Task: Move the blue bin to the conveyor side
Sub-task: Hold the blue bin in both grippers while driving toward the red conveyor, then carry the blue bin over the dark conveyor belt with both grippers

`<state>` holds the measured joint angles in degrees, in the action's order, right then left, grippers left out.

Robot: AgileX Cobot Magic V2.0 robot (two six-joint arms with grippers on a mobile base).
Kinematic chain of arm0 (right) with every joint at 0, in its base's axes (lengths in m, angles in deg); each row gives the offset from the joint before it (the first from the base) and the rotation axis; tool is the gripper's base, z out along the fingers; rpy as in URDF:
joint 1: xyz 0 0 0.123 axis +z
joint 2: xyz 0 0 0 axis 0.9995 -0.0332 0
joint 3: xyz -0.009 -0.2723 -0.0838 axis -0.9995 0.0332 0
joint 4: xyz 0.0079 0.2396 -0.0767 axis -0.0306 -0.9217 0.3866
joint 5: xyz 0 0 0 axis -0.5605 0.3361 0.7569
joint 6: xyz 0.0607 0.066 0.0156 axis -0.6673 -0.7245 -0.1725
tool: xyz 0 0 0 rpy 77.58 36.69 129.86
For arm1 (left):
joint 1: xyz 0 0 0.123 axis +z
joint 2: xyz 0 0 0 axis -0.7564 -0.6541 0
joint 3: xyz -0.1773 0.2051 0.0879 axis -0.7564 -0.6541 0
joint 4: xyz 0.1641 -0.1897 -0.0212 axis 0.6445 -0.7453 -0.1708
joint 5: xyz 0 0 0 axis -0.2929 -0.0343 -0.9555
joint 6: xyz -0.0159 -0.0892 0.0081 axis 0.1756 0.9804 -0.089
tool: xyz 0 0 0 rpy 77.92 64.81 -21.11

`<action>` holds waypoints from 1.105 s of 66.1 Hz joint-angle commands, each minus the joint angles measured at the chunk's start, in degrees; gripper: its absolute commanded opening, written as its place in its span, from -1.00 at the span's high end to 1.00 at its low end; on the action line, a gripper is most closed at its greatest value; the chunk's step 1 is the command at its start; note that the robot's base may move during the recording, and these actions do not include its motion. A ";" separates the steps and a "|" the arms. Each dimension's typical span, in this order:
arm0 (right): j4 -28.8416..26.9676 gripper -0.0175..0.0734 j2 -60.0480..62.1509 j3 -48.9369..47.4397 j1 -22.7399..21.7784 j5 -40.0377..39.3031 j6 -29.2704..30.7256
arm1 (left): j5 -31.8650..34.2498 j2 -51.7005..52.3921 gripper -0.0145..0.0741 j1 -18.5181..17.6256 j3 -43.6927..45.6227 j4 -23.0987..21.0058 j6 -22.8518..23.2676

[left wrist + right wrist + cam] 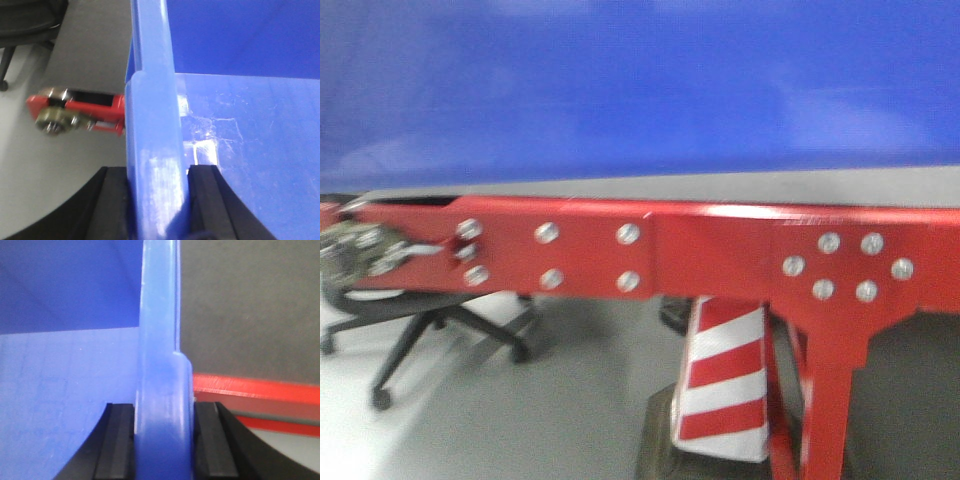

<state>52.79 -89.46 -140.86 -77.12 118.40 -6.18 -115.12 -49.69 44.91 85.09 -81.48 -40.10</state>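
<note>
The blue bin [640, 90] fills the top of the front view, held just above the conveyor's grey belt [790, 188] and red frame [590, 255]. In the left wrist view my left gripper [157, 200] is shut on the bin's thick left rim [152, 125], one black finger [112, 205] outside and one inside. In the right wrist view my right gripper [164, 440] is shut on the bin's right rim [160, 340], with the grey belt [250, 305] and red frame [255, 387] beyond it. The bin's glossy inside [250, 150] holds nothing visible.
A black office chair [430, 325] stands on the grey floor under the conveyor's left end. A red-and-white striped block [725, 385] sits by the conveyor's red leg [830, 400]. The conveyor's end roller bracket [75, 112] shows left of the bin.
</note>
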 commanded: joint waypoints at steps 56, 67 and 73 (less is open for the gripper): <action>3.27 0.81 1.20 -0.94 -0.43 -5.63 0.54 | 5.01 1.16 0.71 -0.14 0.82 1.89 -0.72; 3.27 0.81 1.20 -0.94 -0.43 -5.63 0.54 | 5.01 1.16 0.71 -0.14 0.82 1.89 -0.72; 3.27 0.81 1.20 -0.94 -0.43 -5.63 0.54 | 5.01 1.16 0.71 -0.14 0.82 1.89 -0.72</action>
<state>52.79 -89.46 -140.86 -77.12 118.40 -6.18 -115.12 -49.69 44.91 85.09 -81.37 -40.10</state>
